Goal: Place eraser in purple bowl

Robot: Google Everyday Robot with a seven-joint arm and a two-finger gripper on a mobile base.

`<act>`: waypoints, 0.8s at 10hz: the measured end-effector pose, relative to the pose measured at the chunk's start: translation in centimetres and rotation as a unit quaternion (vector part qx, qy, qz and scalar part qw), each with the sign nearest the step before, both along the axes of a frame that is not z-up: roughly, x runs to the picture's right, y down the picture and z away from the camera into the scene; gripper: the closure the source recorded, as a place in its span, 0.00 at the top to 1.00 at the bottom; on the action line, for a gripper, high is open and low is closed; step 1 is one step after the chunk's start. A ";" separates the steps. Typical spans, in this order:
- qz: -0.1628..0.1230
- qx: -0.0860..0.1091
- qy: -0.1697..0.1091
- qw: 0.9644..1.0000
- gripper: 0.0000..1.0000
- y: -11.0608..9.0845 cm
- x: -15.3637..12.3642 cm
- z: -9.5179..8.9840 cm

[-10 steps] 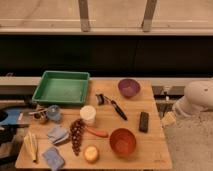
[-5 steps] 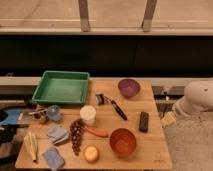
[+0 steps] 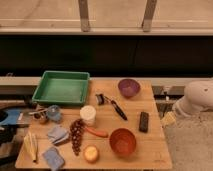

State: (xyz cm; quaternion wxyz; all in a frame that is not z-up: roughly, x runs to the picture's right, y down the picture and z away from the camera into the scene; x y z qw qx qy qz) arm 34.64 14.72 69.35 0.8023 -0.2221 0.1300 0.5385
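The eraser [image 3: 144, 121], a small flat black block, lies on the wooden table [image 3: 160, 150] near its right edge. The purple bowl [image 3: 129, 87] stands empty at the table's far right corner, well beyond the eraser. A white rounded part of my arm [image 3: 197, 97] shows, off the table's right side and level with the eraser. My gripper itself is partly in view and nothing from the table is in it.
A green tray [image 3: 62, 87] sits at the far left. A black-handled utensil [image 3: 116, 107], white cup [image 3: 88, 114], orange bowl [image 3: 122, 141], carrot [image 3: 96, 132], grapes [image 3: 76, 136], blue cloths [image 3: 57, 134], a banana [image 3: 31, 146] and a round yellow fruit [image 3: 91, 153] crowd the table.
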 end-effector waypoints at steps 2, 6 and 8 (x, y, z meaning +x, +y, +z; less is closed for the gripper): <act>0.004 0.003 0.002 1.000 0.74 -0.1 -0.1 0.0; 0.014 0.015 -0.012 1.000 0.74 -1.2 -2.6 0.7; 0.001 0.016 -0.031 0.999 0.74 -1.9 -5.0 1.7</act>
